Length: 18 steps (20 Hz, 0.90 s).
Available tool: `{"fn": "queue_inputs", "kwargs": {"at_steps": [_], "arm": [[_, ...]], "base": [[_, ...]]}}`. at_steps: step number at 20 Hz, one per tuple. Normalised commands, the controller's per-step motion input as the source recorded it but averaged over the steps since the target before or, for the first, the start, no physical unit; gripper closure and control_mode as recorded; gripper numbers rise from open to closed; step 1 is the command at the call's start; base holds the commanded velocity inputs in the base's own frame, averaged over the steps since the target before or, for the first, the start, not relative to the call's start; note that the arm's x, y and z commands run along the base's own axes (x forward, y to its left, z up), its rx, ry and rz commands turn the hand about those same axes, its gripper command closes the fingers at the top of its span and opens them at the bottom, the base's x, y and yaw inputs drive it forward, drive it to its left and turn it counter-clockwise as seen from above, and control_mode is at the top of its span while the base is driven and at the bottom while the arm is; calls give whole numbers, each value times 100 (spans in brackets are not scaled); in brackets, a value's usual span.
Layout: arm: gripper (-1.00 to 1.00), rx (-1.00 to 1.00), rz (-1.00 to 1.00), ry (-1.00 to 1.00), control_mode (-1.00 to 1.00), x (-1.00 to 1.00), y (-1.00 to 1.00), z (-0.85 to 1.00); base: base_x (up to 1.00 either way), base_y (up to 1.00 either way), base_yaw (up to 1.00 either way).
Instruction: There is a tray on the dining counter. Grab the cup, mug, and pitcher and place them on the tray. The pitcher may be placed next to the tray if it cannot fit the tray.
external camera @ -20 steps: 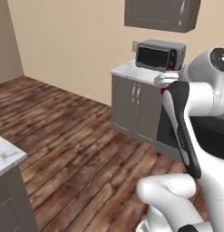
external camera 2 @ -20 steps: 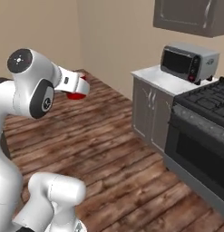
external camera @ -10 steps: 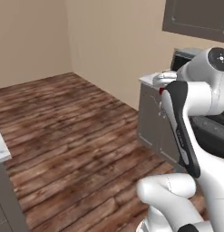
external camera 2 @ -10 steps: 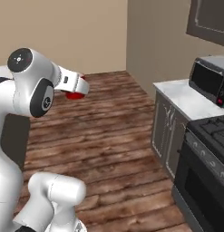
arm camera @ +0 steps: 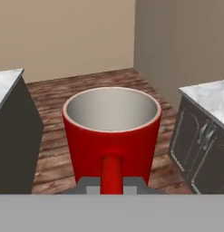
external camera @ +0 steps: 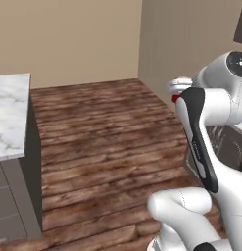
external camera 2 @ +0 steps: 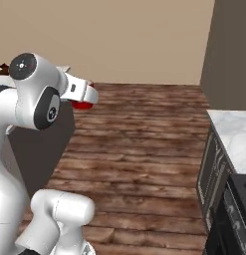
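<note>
arm: ours is bent, held high over the wood floor (external camera: 103,142) | pincer (arm camera: 111,185): we have it closed tight on the mug (arm camera: 112,136) handle | mug: upright

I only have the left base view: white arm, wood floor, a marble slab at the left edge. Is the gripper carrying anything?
Observer: Yes. In the hand view the gripper is shut on the red mug, by its handle.
Operator: Anything inside the mug?
Observer: No, its white interior looks empty there.
Operator: What lies to the arm's right?
Observer: The right base view shows a marble-topped cabinet with a dark stove front beside it.
</note>
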Motion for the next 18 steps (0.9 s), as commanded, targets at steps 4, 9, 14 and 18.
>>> {"fn": "queue_inputs", "kwargs": {"at_steps": [4, 9, 14, 18], "arm": [[100, 0, 0, 0, 100, 0, 0, 0], [100, 0, 0, 0, 100, 0, 0, 0], [100, 0, 0, 0, 100, 0, 0, 0], [100, 0, 0, 0, 100, 0, 0, 0]], "base": [[83, -35, 23], [100, -22, 15], [100, -22, 13], [100, -40, 8]]}}
